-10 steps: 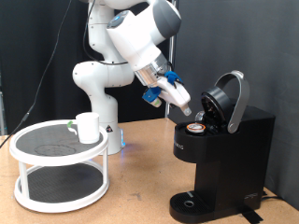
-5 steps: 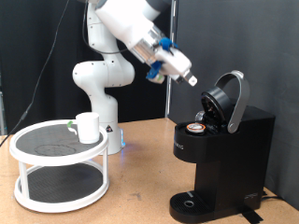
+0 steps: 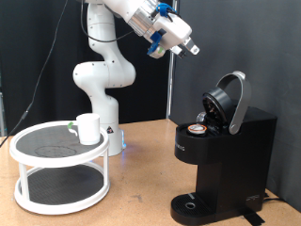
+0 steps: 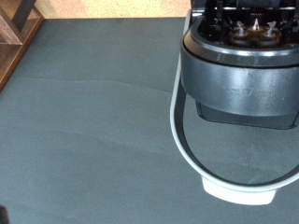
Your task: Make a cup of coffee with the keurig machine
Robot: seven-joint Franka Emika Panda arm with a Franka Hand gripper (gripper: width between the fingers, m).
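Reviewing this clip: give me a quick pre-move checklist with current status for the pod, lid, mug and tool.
1. Pod seated in the keurig machine holder: ok.
2. Lid open: ok; not yet closed.
3. White mug on the drip tray: not ok; it stands on the round two-tier rack.
4. Tool clear of the machine: ok, raised above it.
5. Tool empty: ok.

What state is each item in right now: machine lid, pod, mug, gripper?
keurig machine: lid hinged open, drip tray bare.
pod: brown-topped, seated in the open brew chamber.
cup: upright on the top tier of the round white rack, away from the machine.
gripper: raised high above the machine, holding nothing visible.
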